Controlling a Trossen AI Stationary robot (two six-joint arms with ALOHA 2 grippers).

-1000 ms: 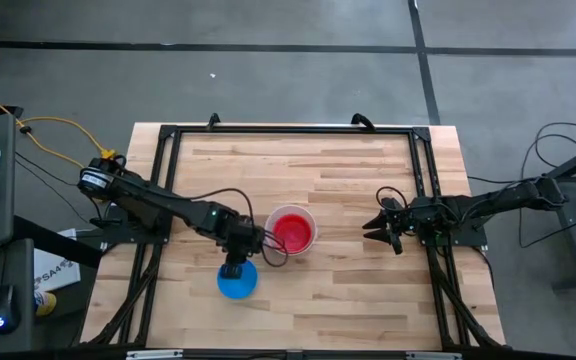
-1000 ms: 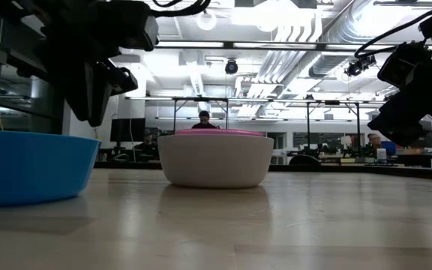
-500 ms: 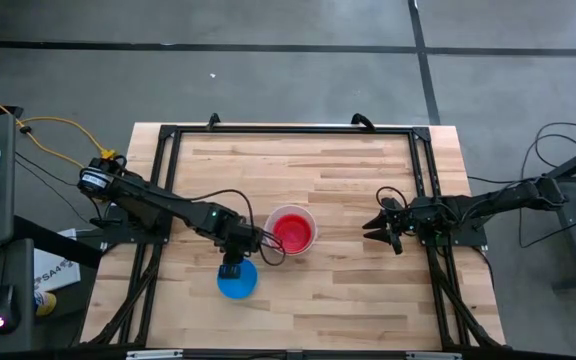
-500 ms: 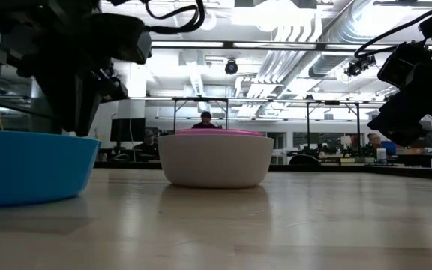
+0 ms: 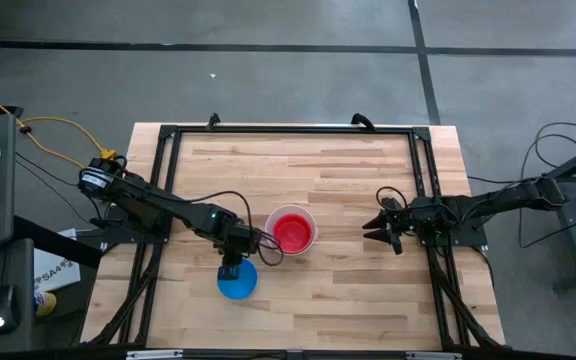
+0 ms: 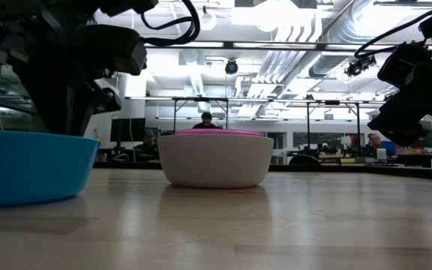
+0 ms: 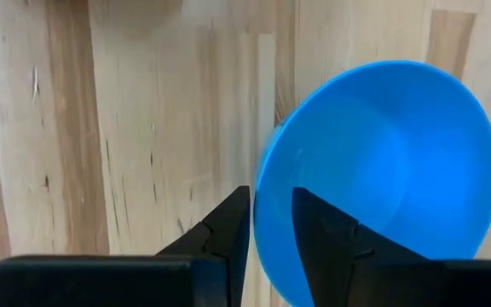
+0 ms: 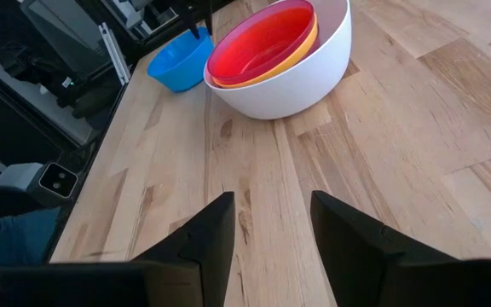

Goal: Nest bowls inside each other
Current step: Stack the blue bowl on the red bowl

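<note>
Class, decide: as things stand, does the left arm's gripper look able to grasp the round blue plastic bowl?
Probably yes. The left gripper is open, its fingers straddling the round blue plastic bowl at its rim, with the rim between them.

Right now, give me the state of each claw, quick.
Left claw: open, its fingers either side of the blue bowl rim, not clamped.
Right claw: open, holding nothing, short of the white bowl.
</note>
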